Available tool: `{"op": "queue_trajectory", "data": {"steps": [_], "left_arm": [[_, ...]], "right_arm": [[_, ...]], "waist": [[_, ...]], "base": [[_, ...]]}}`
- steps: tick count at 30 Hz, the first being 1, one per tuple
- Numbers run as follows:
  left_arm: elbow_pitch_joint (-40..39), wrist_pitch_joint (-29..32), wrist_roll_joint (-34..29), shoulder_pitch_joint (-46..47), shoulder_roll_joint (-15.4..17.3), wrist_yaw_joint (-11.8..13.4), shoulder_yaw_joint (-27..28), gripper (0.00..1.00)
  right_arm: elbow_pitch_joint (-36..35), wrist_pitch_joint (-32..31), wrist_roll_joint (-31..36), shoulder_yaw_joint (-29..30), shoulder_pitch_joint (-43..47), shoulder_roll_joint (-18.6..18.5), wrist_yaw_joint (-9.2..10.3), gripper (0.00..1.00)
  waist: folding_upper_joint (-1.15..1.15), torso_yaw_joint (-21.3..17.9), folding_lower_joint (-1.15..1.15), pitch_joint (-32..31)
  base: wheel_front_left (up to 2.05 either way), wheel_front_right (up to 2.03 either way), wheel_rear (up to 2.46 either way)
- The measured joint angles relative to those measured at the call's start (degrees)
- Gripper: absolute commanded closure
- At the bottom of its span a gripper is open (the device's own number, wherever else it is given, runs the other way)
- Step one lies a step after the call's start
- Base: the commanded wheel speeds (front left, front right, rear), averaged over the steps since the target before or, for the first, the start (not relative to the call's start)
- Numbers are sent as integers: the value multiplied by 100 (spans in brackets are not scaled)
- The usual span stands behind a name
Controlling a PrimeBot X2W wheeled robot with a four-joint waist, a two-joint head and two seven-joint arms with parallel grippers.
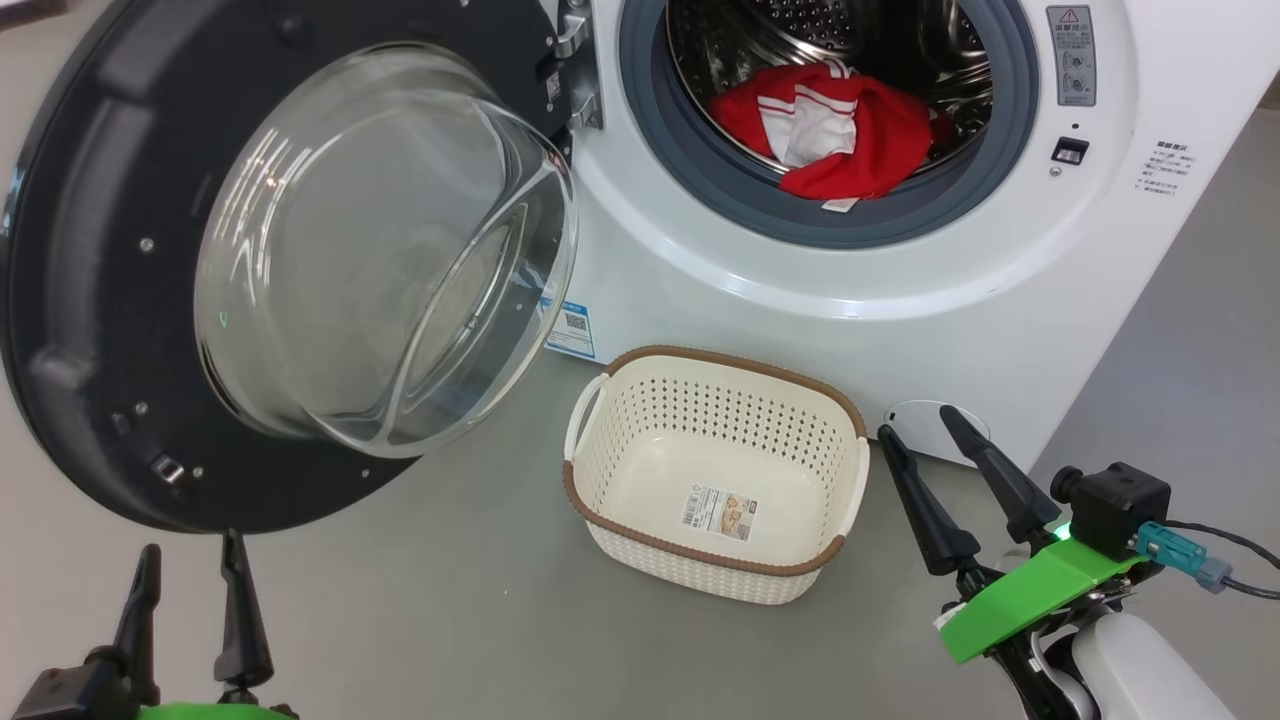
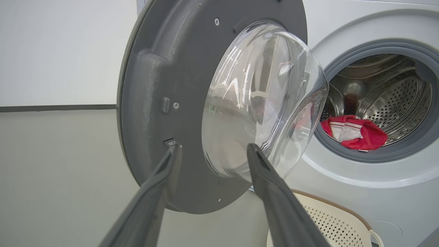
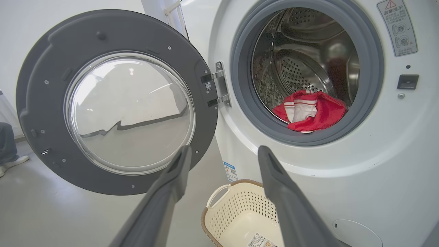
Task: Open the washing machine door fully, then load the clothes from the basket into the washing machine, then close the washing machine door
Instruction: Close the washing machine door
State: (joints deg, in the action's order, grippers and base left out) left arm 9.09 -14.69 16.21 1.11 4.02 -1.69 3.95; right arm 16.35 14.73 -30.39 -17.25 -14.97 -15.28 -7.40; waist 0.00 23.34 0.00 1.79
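Head view: the washing machine door (image 1: 90, 300) is seen swung wide to the left, its inner face and glass bowl turned toward the robot.
Clothes: the clothes (image 1: 850, 130) are heaped low in the mouth of the drum (image 1: 800, 30); a white tag at their front edge seems to rest on the gasket (image 1: 700, 170), though this cannot be told for certain.
Basket: the basket (image 1: 715, 400) is left empty on the floor (image 1: 450, 620), just in front of the washing machine (image 1: 700, 270) and below its opening.
Step in hand: loading is judged done, and closing the door is what remains.
Left claw: the left claw (image 1: 190, 545) is spread wide with nothing held; it is placed just below the door's lower rim, near it but apart.
Right claw: the right claw (image 1: 915, 422) is likewise spread wide and empty, just beside the basket's right wall.
Door against claw: the door's free edge lies above and to the left of the left claw, and the outer face is turned away.
Method: the left claw is best carried round the free edge, so that the outer face is pushed in a steady arc until the latch is caught.
Care: the tag should be checked first, lest it be pinched in the seal.
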Motion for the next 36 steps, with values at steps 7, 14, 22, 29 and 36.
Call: {"op": "queue_trajectory", "data": {"steps": [7, 14, 22, 29, 36], "left_arm": [[-5, 7, 1, -22, 59, 23, -4, 0], [-29, 32, 10, -94, 104, 49, -4, 60], [-357, 110, 136, -75, 299, 31, 45, 100], [-957, 464, 545, 236, 606, -165, 293, 100], [-1393, 1023, 1206, 908, 1067, -266, 665, 100]], "right_arm": [[0, 0, -7, -18, 1, 0, 0, 0], [2, 0, -22, -27, 12, 1, 0, 0], [1, 0, -22, 15, 118, 7, 0, 0], [-7, 0, -21, 59, 118, 10, 0, 0], [-5, 0, -21, 96, 118, 8, 0, 0]], "waist": [[0, 12, 0, -31], [0, 5, 0, -63], [0, 52, 0, -66], [0, 96, 0, -31], [0, 123, 0, -22]], "base": [[0, 0, 0], [0, 0, 0], [0, 0, 0], [0, 0, 0], [0, 0, 0]]}}
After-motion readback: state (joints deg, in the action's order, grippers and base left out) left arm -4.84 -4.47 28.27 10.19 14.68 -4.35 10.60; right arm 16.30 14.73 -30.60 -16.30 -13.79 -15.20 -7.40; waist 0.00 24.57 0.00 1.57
